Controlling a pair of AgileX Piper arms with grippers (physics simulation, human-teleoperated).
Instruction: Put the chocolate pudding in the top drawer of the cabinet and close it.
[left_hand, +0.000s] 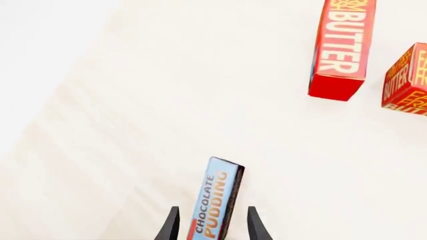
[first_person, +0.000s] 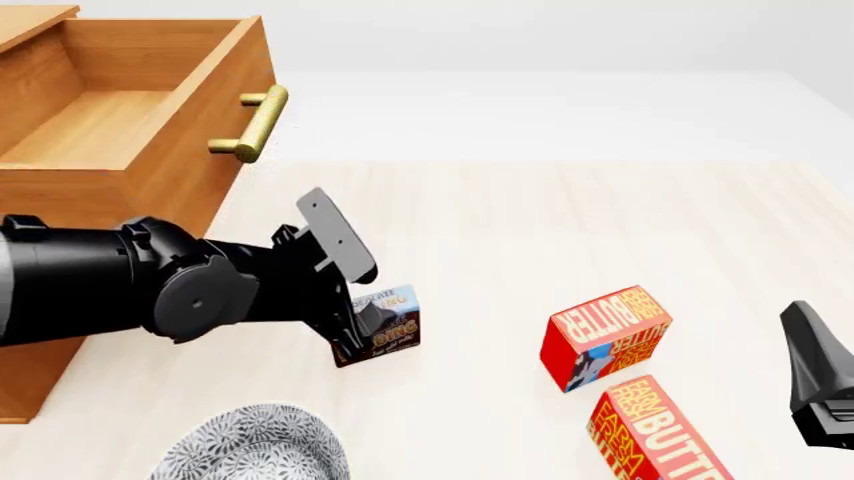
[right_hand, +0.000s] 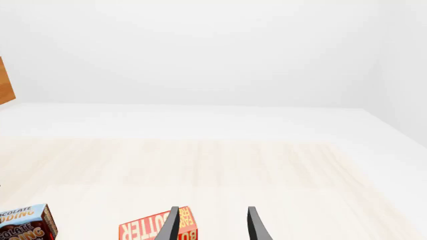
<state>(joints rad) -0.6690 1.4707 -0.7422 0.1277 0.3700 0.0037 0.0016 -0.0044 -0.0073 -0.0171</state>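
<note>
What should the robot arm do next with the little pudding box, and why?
Probably close the left gripper on the chocolate pudding. In the left wrist view the box stands between the two fingertips with a little gap on each side, so it does not look squeezed yet. The top drawer already stands open, ready for it.

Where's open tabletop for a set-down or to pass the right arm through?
Free: the wide bare stretch of table beyond the two butter boxes, right of the open top drawer. Also the strip between the chocolate pudding and the nearer butter box. Crowded: near left, where the left gripper, pudding and patterned plate cluster. The right gripper idles near right.
</note>
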